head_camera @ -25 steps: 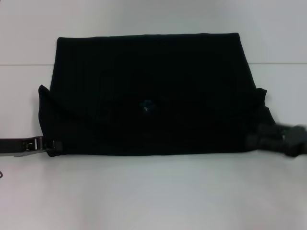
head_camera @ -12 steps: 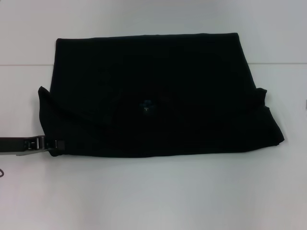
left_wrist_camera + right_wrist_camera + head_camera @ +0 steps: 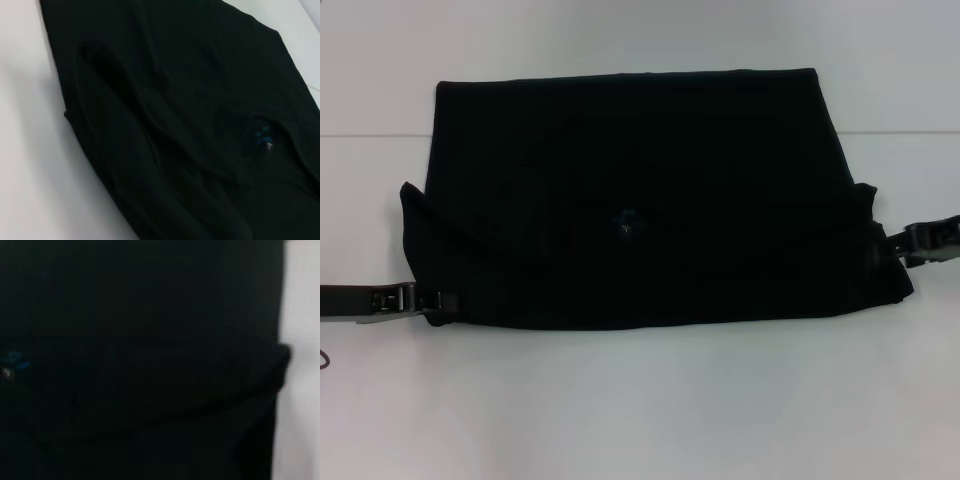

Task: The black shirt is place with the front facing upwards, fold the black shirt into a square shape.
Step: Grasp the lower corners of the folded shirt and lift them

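Both arms cut off; jaws indistinct against black shirt (image 3: pixel 630 200).

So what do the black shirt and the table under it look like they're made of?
The black shirt: soft matte woven or knit cloth, probably cotton-like; it lies in limp folds and rounded creases, with a small blue neck label. The table: a smooth, hard, white surface with a dull sheen, possibly laminate; the exact material can't be told.

1. One black shirt (image 3: pixel 640 200), a single folded piece of cloth; no second garment lies with it
2. One small blue neck label (image 3: pixel 625 224) on the shirt; it shows in all three views
3. Two grippers: the left gripper (image 3: pixel 432 302) and the right gripper (image 3: pixel 892 245), one at each side edge
4. One white surface (image 3: pixel 640 400) under everything
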Robot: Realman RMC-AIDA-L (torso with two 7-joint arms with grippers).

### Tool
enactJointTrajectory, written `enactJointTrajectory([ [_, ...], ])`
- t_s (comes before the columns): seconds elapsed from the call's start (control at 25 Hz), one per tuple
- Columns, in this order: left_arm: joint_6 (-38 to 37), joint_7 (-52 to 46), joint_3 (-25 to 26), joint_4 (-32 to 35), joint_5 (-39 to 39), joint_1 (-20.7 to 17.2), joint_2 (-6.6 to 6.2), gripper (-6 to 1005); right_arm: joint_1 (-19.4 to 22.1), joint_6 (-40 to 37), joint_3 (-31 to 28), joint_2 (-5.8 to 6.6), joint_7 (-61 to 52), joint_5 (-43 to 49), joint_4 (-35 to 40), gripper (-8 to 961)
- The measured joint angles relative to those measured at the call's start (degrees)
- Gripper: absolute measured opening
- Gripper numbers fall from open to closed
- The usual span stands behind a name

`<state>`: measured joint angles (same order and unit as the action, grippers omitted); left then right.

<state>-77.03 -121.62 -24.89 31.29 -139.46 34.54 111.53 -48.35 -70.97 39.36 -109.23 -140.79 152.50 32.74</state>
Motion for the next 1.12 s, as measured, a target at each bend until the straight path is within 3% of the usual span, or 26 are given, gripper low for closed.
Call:
enactJointTrajectory([
  [0.28, -0.07, 0.06, 0.02, -0.05, -0.02, -0.06, 0.00, 100, -0.40, 1.42, 2.87, -2.10, 0.50, 0.08, -0.22, 719],
  [0.76, -0.26, 0.07, 0.02, -0.12, 0.09, -0.06, 0.00, 100, 0.19, 2.15, 3.97, -2.74, 3.87, -0.14, -0.21, 706],
  [1.12, -0.61, -0.31, 0.08, -0.13, 0.28, -0.08, 0.00, 99, 0.40, 1.43, 3.95, -2.67, 4.12, -0.12, -0.15, 320],
])
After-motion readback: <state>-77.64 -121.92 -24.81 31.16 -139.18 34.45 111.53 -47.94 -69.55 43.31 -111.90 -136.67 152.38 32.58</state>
